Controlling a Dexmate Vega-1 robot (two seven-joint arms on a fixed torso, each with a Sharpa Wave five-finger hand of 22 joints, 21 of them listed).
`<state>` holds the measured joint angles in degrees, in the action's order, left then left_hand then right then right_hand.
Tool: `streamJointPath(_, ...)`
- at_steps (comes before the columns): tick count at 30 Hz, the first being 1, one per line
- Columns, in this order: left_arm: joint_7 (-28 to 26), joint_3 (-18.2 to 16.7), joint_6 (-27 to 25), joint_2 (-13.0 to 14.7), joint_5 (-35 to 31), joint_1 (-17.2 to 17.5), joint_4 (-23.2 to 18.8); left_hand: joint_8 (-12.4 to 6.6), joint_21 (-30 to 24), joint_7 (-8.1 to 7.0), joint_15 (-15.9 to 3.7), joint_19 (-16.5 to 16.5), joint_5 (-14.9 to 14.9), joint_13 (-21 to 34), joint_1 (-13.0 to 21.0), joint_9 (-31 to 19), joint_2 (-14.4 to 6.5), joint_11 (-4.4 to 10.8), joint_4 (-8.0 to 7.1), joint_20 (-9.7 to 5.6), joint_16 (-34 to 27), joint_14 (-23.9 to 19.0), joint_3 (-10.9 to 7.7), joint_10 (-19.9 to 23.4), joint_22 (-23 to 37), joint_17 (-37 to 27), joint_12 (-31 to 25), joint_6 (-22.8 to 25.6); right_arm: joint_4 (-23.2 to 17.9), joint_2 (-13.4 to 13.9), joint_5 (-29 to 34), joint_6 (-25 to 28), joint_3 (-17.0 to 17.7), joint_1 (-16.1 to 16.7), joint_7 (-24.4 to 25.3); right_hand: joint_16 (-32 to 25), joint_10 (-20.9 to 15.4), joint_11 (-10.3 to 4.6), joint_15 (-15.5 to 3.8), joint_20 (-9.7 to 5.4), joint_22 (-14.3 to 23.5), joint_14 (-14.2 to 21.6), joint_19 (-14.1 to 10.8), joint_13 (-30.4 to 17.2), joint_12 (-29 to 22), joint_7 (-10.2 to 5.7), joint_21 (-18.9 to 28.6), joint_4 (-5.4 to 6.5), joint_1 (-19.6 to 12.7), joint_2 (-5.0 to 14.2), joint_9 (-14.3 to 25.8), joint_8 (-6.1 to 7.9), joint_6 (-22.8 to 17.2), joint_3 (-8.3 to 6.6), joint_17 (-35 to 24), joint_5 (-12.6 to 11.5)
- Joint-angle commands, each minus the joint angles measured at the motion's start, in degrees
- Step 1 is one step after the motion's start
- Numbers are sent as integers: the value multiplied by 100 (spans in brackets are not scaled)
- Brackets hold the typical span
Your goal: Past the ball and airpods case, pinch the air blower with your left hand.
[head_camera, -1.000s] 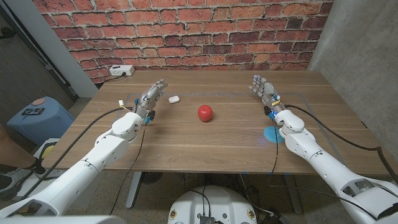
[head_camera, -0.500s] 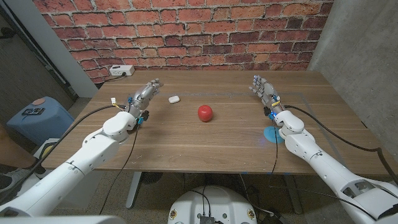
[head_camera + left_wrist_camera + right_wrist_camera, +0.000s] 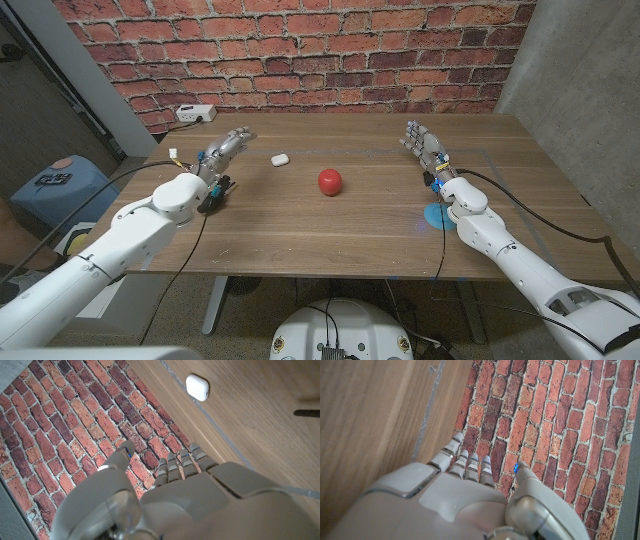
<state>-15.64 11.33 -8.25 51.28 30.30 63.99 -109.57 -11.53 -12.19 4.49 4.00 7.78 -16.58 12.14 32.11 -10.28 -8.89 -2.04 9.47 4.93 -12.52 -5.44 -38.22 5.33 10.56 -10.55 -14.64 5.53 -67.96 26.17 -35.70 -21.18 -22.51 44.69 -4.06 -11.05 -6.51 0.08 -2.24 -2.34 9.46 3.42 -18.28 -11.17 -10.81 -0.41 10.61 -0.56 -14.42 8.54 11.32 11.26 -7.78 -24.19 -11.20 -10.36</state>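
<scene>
Fingers (image 3: 236,137) of the left hand (image 3: 222,150) stretch out nearly straight and slightly apart, holding nothing; the left wrist view shows them reaching toward the brick wall (image 3: 75,425), thumb set off to one side. That hand hangs over the table's (image 3: 330,235) left part, on the end of the white left arm (image 3: 120,235) that comes in from the near left corner. On the other side, the right hand (image 3: 422,143) is raised over the table's right part with its fingers (image 3: 412,130) spread and empty, and the right wrist view shows the same extended fingers (image 3: 462,462) against the bricks. A blue round patch (image 3: 436,216) lies on the wood beside the right forearm.

Between the two hands, near the table's middle, sits the red ball (image 3: 330,181). Just beyond it and toward the left lies the white airpods case (image 3: 279,158), a little to the right of the left hand's fingertips and apart from them; the left wrist view shows the case lying alone on bare wood. I cannot make out an air blower on the table. At the far left edge, by the wall, sits a white power strip (image 3: 196,113).
</scene>
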Motion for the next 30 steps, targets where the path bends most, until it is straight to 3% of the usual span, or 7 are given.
streamJointPath(1, -496, -418, -693, 322, -73, 448, -694, -37, -44, 13, 9, 62, -82, 37, 78, -34, -9, 32, -15, 9, -33, -92, 45, 96, 12, -28, -54, 66, 85, -25, -1, -32, -18, -46, -65, -51, 10, 20, 7, 28, 26, 20, 2, 1, -32, 48, 29, -36, -71, -2, 17, 22, -31, 0, -2, -8)
streamJointPath(10, -1025, -733, -1379, 487, -326, 806, -1263, -151, -176, -44, -100, 313, -263, 166, 210, -62, -8, 200, -16, 87, -197, -518, 190, 461, 78, -126, -224, 500, 206, -76, -8, -42, -51, -135, -153, -54, 8, 12, 8, 26, 26, 21, 1, 2, -35, 50, 30, -57, -81, -4, 17, 23, -31, 9, 0, -6)
streamJointPath(16, -1163, -1027, -1707, 559, -478, 1069, -1556, -195, -244, -230, -34, 413, -343, 250, 298, -80, 32, 330, 14, 178, -278, -696, 276, 588, 115, -171, -300, 683, 308, -115, -14, -42, -74, -211, -217, -55, 8, 20, 8, 28, 26, 18, 0, 3, -36, 58, 31, -69, -88, -1, 17, 24, -33, 13, 1, -6)
streamJointPath(30, -1191, -1389, -2366, 553, -828, 1321, -1950, -181, -261, -204, -4, 393, -402, 325, 376, -92, 65, 305, 25, 221, -268, -688, 353, 604, 138, -182, -328, 718, 460, -160, -32, -36, -86, -304, -291, -58, 8, 27, 8, 32, 26, 21, 0, 3, -37, 59, 32, -93, -99, -3, 17, 26, -35, 23, 2, -4)
